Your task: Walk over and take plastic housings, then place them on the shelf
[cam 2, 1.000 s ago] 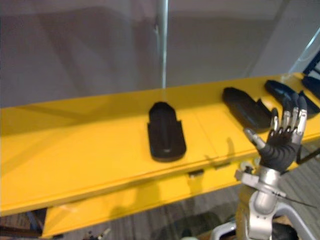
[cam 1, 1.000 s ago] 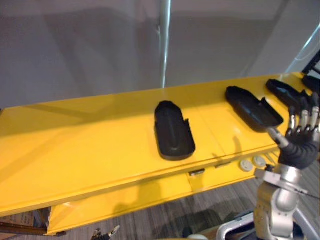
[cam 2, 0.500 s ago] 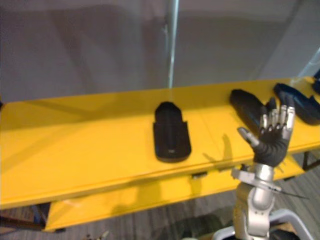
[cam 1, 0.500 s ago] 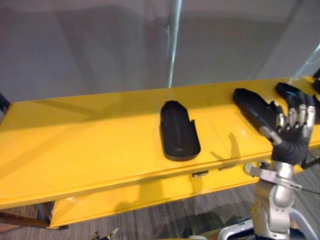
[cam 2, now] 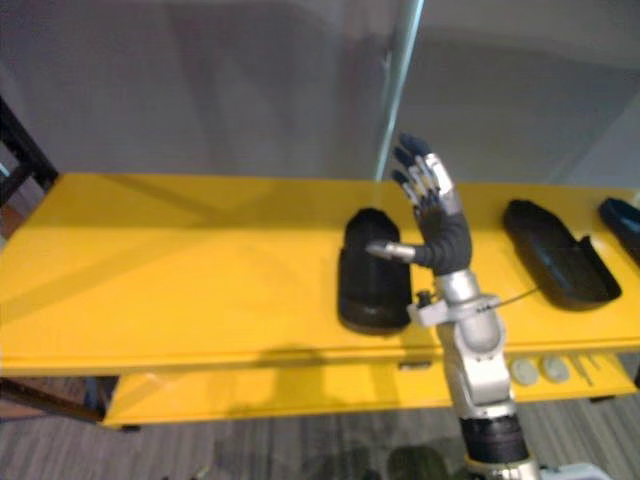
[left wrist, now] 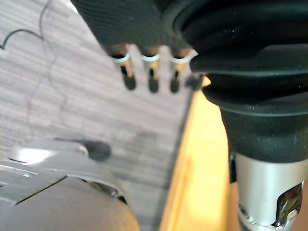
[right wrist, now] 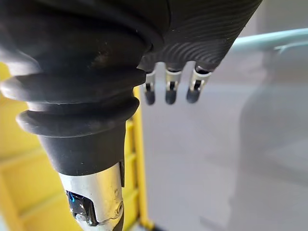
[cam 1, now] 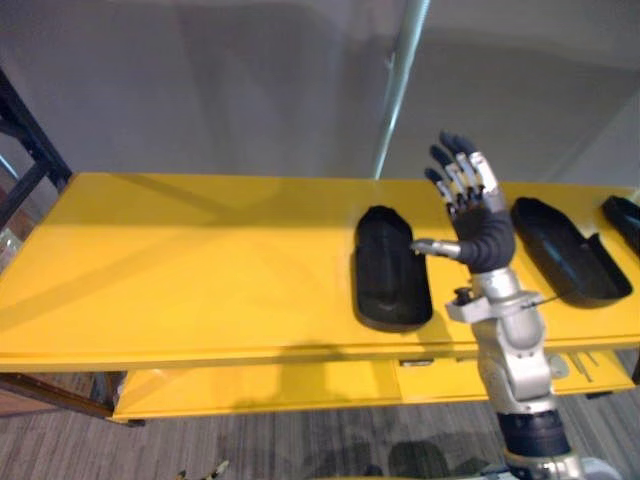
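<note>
I see the middle plastic housing (cam 1: 390,270) lying on the yellow table (cam 1: 200,260), with a second housing (cam 1: 562,262) to its right. My right hand (cam 1: 475,215) is raised by its right edge, fingers (cam 1: 458,170) straight, spread, empty. My left hand (left wrist: 139,19) hangs over the floor (left wrist: 62,110), relaxed, holding nothing.

Centre housing (cam 1: 388,275): black plastic, hollow side up, flat on yellow desk (cam 1: 180,260), mid-frame. Second housing (cam 1: 566,250) right; third housing (cam 1: 624,214) at right edge.
</note>
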Robot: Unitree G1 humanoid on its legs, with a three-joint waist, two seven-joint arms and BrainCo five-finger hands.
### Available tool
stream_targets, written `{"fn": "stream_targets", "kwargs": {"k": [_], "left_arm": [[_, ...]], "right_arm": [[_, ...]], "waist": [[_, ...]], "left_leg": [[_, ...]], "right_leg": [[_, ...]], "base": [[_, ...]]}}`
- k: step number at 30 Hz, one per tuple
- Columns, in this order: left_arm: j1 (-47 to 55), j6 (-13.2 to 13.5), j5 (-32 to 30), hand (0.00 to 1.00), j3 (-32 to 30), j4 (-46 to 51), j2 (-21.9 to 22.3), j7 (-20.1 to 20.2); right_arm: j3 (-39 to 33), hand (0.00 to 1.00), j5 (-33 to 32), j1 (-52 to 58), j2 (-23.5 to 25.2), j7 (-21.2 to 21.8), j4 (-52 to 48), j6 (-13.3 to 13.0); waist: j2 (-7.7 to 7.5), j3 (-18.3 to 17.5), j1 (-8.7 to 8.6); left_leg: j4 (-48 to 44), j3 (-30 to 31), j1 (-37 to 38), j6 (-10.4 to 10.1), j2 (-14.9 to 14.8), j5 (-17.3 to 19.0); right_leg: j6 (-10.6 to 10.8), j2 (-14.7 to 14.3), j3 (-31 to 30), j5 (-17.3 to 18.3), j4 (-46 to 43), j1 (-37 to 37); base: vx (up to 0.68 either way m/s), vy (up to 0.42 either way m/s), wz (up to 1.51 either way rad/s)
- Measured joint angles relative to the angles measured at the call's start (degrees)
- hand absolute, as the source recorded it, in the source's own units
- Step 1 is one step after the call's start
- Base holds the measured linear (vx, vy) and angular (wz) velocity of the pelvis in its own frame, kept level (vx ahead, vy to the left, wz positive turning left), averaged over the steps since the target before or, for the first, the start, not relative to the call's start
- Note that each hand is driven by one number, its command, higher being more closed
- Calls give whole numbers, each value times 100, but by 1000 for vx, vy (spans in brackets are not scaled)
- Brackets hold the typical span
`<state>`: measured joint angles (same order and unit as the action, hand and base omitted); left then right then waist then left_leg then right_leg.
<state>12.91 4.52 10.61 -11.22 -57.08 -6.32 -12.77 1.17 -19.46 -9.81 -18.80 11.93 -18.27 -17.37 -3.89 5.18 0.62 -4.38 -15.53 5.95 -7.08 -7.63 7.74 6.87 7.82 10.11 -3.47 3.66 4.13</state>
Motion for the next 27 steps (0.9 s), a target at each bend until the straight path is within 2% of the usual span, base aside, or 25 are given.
{"fn": "stream_targets", "kwargs": {"k": [6,9,11,12,13,16,17,21,22,24,27], "left_arm": [[54,-61,-66,0,20,-140,11,4],[59,-39,-194,0,119,-205,12,0],[44,12,-207,0,140,-204,11,-2],[33,44,-206,0,185,-201,4,-3],[25,50,-203,0,315,-202,-32,-4],[-44,77,-197,0,595,-202,-124,-9],[-103,81,-191,0,733,-204,-168,-9],[-372,87,-137,0,1035,-206,-238,-25],[-438,85,-83,0,1127,-209,-238,-62],[-559,81,48,0,1274,-211,-249,-83],[-686,81,87,0,1515,-208,-224,-166]], "right_arm": [[-72,100,-61,823,-82,312,-613,78],[-62,100,-487,1444,-78,643,-829,114],[37,100,-832,1755,-61,1033,-869,227],[182,100,-1083,1944,-36,1282,-869,368],[333,100,-1227,2088,-7,1467,-868,492],[1141,100,-1353,2394,89,1851,-733,853],[1444,100,-1351,2424,114,1948,-551,940],[2027,100,-1281,2406,178,1968,87,1015],[2154,100,-1219,2405,188,1952,175,1011],[2307,100,-1055,2400,189,1902,221,970],[2593,100,-835,2322,201,1612,493,952]], "waist": [[15,9,-115],[52,16,-194],[73,29,-230],[81,30,-312],[89,25,-322],[112,34,-318],[180,80,-309],[209,134,-299],[282,194,-307],[332,347,-309],[465,495,-320]], "left_leg": [[32,-237,120,-11,-77,7],[83,-344,145,-31,-83,0],[100,-416,162,-31,-80,0],[119,-419,164,-31,-71,0],[136,-449,194,-31,-69,-1],[175,-540,184,-31,-59,-1],[179,-548,179,-31,-49,0],[156,-537,58,-31,-38,0],[125,-531,-15,-31,-44,0],[83,-531,-19,-31,-58,2],[65,-522,-38,-33,-75,5]], "right_leg": [[-17,-86,-240,5,-13,-23],[-27,-101,-313,0,-14,-100],[-29,-107,-404,-18,-13,-150],[-27,-102,-407,-19,-13,-161],[-26,-105,-427,-20,-13,-177],[-19,-106,-497,-25,-11,-240],[-13,-100,-505,-29,-10,-260],[-5,-87,-498,-37,-16,-370],[-6,-86,-493,-40,-26,-428],[-8,-89,-489,-41,-47,-421],[-11,-99,-470,-38,-51,-429]], "base": [[-38,-22,-18],[-28,-16,-22],[-5,-3,-20],[5,0,-8],[18,4,-9],[10,2,-11],[0,0,0],[-7,-4,2],[0,0,0],[0,0,0],[-3,-7,2]]}}
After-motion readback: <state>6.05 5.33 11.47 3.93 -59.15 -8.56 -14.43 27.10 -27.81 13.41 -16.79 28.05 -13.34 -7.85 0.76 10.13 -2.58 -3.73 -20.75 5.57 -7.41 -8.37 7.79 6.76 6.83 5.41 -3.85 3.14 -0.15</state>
